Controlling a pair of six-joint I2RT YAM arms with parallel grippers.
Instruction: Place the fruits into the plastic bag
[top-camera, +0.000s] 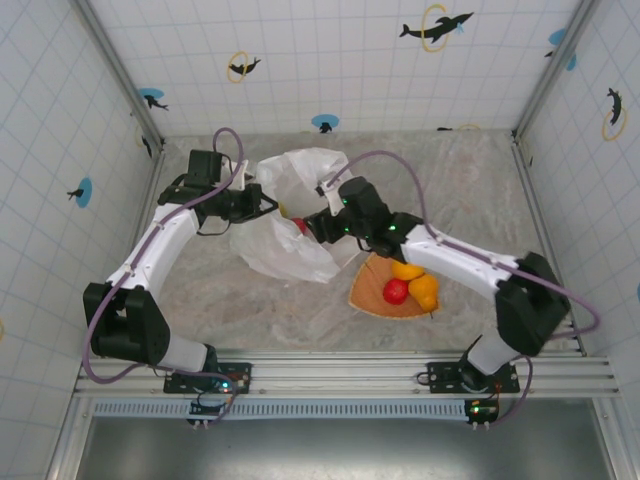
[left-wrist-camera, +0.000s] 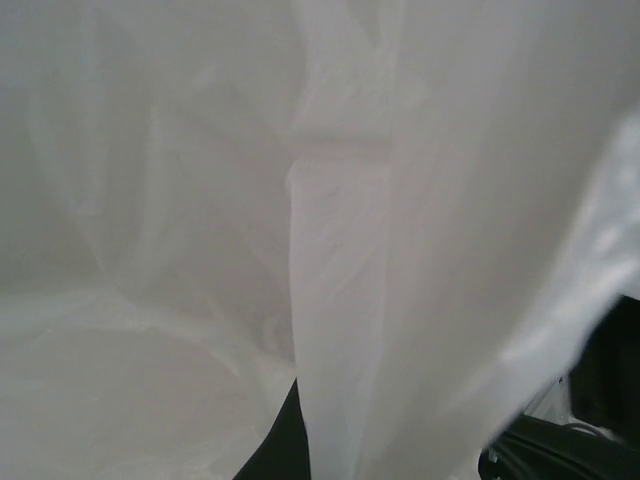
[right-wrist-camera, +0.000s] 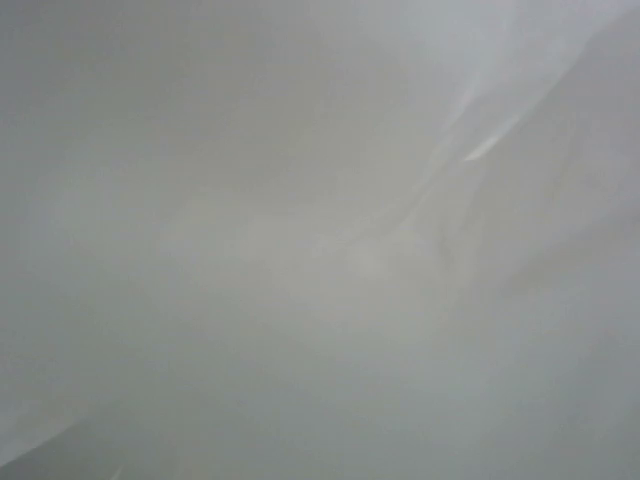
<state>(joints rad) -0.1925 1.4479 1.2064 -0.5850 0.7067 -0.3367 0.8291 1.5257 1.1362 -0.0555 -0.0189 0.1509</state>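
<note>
Pinching the left rim of a large, crinkled, translucent white plastic bag (top-camera: 292, 258), the left gripper (top-camera: 268, 206) has its fingers pressed together on the thin film. The bag sits mid-table on the pale marble-patterned table (top-camera: 250, 315), its mouth lifted and turned toward the right. Seen from the left wrist, a pleat of the same white plastic (left-wrist-camera: 340, 300) hangs right against the lens.

Just inside the bag's mouth lies a small glossy red fruit (top-camera: 300, 226), tight against the tip of the right gripper (top-camera: 312, 226), which reaches in from the right. How wide its fingers stand cannot be told: the right wrist view is a blur of white film.

Further right, under the right arm, a flat orange fan-shaped tray (top-camera: 368, 292) lies just beside the bag, carrying a round red fruit (top-camera: 396, 291) next to a yellow-orange fruit (top-camera: 408, 270) and a second yellow-orange fruit (top-camera: 426, 291).
</note>
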